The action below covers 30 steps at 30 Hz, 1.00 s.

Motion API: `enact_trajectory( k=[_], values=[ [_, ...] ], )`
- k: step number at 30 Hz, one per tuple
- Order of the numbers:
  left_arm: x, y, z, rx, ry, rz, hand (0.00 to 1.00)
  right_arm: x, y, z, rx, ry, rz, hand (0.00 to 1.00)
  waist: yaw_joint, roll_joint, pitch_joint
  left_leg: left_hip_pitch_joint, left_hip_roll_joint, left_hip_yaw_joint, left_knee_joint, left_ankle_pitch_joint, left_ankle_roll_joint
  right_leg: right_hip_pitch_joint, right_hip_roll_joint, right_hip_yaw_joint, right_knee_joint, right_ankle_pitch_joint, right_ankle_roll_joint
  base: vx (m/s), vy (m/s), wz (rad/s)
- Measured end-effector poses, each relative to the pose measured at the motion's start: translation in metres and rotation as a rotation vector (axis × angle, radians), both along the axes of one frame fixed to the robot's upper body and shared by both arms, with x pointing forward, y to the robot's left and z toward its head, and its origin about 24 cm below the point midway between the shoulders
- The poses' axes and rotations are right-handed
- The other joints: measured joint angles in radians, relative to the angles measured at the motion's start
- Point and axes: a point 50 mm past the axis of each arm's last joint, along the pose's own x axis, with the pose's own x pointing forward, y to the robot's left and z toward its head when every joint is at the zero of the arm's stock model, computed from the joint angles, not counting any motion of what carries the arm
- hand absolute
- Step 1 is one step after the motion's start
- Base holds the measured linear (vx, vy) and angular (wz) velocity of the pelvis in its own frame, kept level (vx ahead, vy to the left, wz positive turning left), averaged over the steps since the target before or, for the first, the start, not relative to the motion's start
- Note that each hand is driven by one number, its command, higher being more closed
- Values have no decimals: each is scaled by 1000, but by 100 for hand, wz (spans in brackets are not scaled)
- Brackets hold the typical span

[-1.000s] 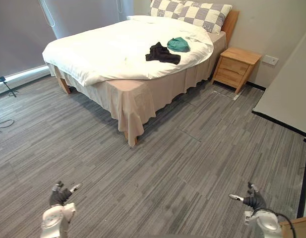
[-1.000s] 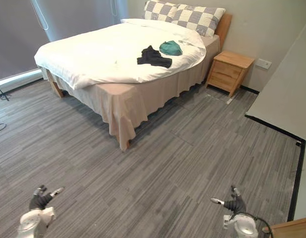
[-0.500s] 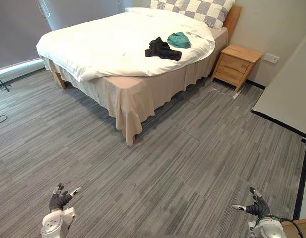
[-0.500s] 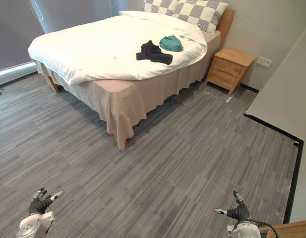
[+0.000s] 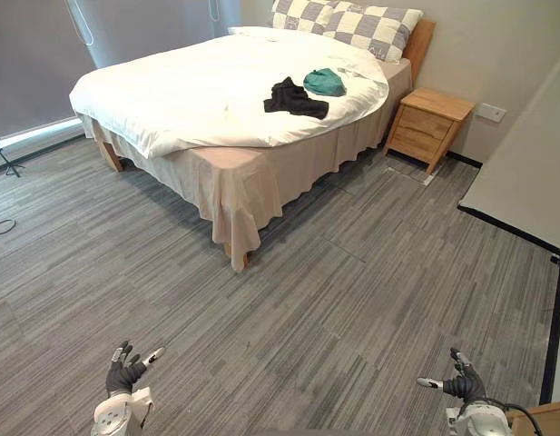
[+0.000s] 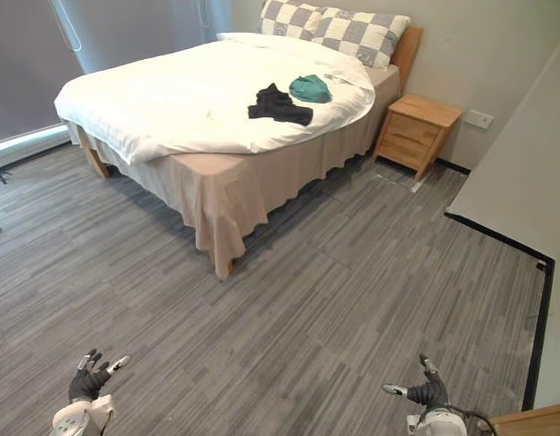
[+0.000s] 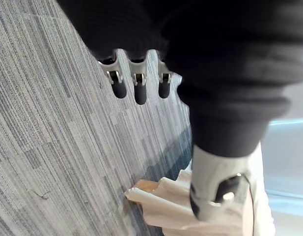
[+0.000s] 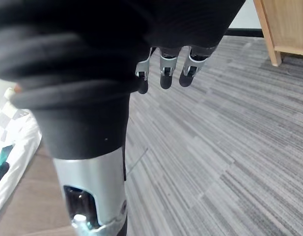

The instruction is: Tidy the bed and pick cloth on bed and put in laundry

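Observation:
A black cloth (image 5: 296, 98) lies crumpled on the white duvet (image 5: 198, 91) of the bed, near its right side. A teal cloth (image 5: 325, 82) sits just beyond it, toward the checkered pillows (image 5: 352, 18). Both hands hang low over the grey floor, far from the bed. My left hand (image 5: 125, 374) is at the lower left with fingers (image 7: 136, 88) spread and straight, holding nothing. My right hand (image 5: 458, 385) is at the lower right, fingers (image 8: 166, 73) also straight and empty.
A wooden nightstand (image 5: 429, 116) stands right of the bed. A pale panel (image 5: 525, 182) leans along the right side. A small tripod (image 5: 3, 150) stands by the window at the left. A wooden corner (image 5: 543, 418) shows beside my right hand. The beige bed skirt (image 5: 243, 182) hangs to the floor.
The whole picture has shifted slightly, so the camera has moved. Both hands show a little lower and stay open. The cloths lie as before on the bed.

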Motion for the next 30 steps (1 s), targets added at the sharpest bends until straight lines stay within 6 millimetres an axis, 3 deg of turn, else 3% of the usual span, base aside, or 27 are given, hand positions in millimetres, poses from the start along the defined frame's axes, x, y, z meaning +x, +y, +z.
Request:
enact_trajectory(
  k=[4,5,6,7,9,11,12,13,14,15,16,17,19,20,23,25,26,28,29,30],
  values=[
    [-5,7,0,22,27,-6,0,-10,1,-8,16,48,-18,0,-12,16,16,28,9,5,8,-2,3,-4,-3,-15,35,15,-4,36,27,-10],
    [-3,10,2,35,27,-14,0,-12,1,-10,22,59,-21,0,-22,9,37,34,26,-2,10,-14,11,-18,4,-38,37,-25,0,64,-41,-2],
    [-2,13,3,44,26,-20,0,-11,1,-10,24,61,-23,0,-25,19,44,38,41,-2,12,-22,3,-30,9,-50,12,-48,-5,60,-66,-2],
    [-1,18,5,58,34,-26,0,-10,1,-10,36,47,-37,0,-33,20,58,41,68,1,18,-33,-11,-67,19,-63,-48,-45,-11,81,-70,-4],
    [-2,21,6,64,39,-38,0,-10,2,-10,40,43,-41,0,-46,22,70,52,106,3,26,-47,-38,-112,35,-66,-212,37,-14,169,-95,-1],
    [-5,26,8,77,37,-37,0,-12,7,-12,61,41,-51,0,-44,-15,91,113,116,32,31,-74,-88,-121,25,-45,-415,183,-2,247,-149,-13],
    [-8,27,8,80,37,-34,0,-13,10,-13,65,44,-52,0,-45,-26,93,135,112,40,33,-85,-103,-120,13,-41,-429,202,0,323,-221,-14],
    [-12,25,5,73,41,-34,0,-18,12,-16,67,61,-52,0,-48,-27,92,179,124,48,38,-122,-120,-125,1,-49,-386,256,-27,393,-267,-2],
    [-15,21,3,54,36,-28,0,-22,13,-16,65,70,-45,0,-59,2,75,185,154,52,45,-148,-100,-166,13,-72,-290,253,-50,424,-291,3],
    [-16,17,1,42,29,-17,0,-23,13,-16,63,73,-41,0,-63,27,59,179,175,52,51,-165,-66,-191,28,-90,-244,210,-73,497,-305,-15],
    [-20,13,-2,27,24,4,0,-18,14,-15,59,60,-29,0,-54,40,50,154,202,42,158,-144,-28,-196,63,-91,-227,164,-112,614,-383,-58],
    [-21,4,-6,-2,24,12,0,-5,13,-10,52,25,-1,0,-43,68,66,36,279,-19,440,-81,18,-146,109,-76,-278,150,-127,635,-368,-65],
    [-25,-4,-11,-24,30,17,0,1,10,-6,44,3,12,0,-42,78,74,-59,323,-96,656,40,16,-88,143,-63,-331,131,-137,582,-248,-36],
    [-26,-13,-14,-41,23,7,0,7,11,-4,48,-11,31,0,-33,79,88,-180,357,-159,925,38,-40,25,179,-45,-402,103,-154,628,-181,-15],
    [-25,-18,-15,-50,18,-8,0,9,10,-2,39,-13,67,0,-18,42,101,-321,336,-171,1045,4,-61,171,183,-42,-496,80,-141,516,-179,-4],
    [-21,-28,-16,-71,5,-21,0,17,-1,6,-5,-35,97,0,20,29,100,-420,307,-70,912,-38,-31,278,183,-50,-584,89,-148,576,-188,-19],
    [-21,-31,-16,-81,1,-22,0,21,-4,10,-16,-48,107,0,24,25,99,-445,290,-17,829,-39,-30,310,179,-57,-613,87,-145,679,-109,3],
    [-19,-42,-19,-101,1,-28,0,30,-14,22,-50,-86,139,0,22,20,98,-466,191,212,456,31,33,387,162,-107,-655,57,-99,684,-46,35],
    [-19,-44,-19,-107,1,-26,0,30,-16,23,-58,-85,142,0,20,24,96,-467,164,255,377,64,63,395,164,-122,-654,47,-85,444,3,50],
    [-17,-47,-19,-114,-7,-26,0,28,-20,25,-66,-81,139,0,20,34,89,-466,116,334,256,141,149,428,173,-144,-654,24,-54,578,71,42]
  ],
)
